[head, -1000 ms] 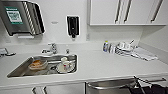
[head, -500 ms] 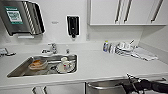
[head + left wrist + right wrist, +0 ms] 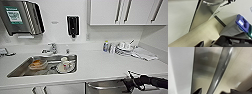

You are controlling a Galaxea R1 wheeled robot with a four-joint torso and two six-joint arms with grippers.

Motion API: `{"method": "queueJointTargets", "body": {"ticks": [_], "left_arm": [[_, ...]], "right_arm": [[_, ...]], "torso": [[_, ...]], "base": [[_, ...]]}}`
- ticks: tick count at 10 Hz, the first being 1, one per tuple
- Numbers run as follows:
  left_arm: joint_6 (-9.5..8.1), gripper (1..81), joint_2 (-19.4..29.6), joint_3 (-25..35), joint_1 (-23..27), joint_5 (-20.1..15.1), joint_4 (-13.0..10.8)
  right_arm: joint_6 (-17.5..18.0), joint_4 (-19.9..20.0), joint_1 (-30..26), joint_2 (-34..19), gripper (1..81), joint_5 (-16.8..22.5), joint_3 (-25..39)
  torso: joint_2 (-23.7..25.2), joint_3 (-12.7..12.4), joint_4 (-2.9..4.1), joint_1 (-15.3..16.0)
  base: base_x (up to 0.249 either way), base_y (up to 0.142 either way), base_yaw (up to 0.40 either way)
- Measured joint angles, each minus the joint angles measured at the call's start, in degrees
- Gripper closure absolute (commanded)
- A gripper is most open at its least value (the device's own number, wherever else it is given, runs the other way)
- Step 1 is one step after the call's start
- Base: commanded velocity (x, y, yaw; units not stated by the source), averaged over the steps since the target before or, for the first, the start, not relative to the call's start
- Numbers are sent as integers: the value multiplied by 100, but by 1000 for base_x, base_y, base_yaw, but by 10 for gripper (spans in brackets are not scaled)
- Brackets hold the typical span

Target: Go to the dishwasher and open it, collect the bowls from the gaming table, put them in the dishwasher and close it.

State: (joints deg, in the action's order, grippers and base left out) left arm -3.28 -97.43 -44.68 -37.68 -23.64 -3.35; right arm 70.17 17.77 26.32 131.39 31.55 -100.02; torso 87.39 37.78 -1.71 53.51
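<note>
Left to right along the counter: the sink (image 3: 17, 72) holds crockery and plays no part; below the counter edge the dishwasher (image 3: 105, 88) shows its steel front, its bar handle (image 3: 220, 70) lying level along the door; the right gripper (image 3: 132, 81) sits at that bar's right end, the bar between its fingers; clamped or loose, I cannot tell; it is the nearer arm by far.
</note>
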Motion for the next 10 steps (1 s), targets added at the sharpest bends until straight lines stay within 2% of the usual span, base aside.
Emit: {"method": "queueJointTargets", "body": {"ticks": [2,4,7,10], "left_arm": [[0,10,16,0,-2,-1,-4],[0,10,21,0,0,-1,-6],[1,10,32,4,-2,-1,-9],[1,10,29,4,-2,-1,-9]], "right_arm": [[734,-670,6,34,10,194,0],[1219,-1215,50,163,10,224,-2],[1585,-1635,304,340,10,17,-157],[1737,-1796,372,433,10,-63,-262]], "torso": [[0,0,0,0],[0,0,0,0],[0,0,0,0],[0,0,0,0]], "base": [[0,0,0],[0,0,0],[0,0,0],[0,0,0]]}}
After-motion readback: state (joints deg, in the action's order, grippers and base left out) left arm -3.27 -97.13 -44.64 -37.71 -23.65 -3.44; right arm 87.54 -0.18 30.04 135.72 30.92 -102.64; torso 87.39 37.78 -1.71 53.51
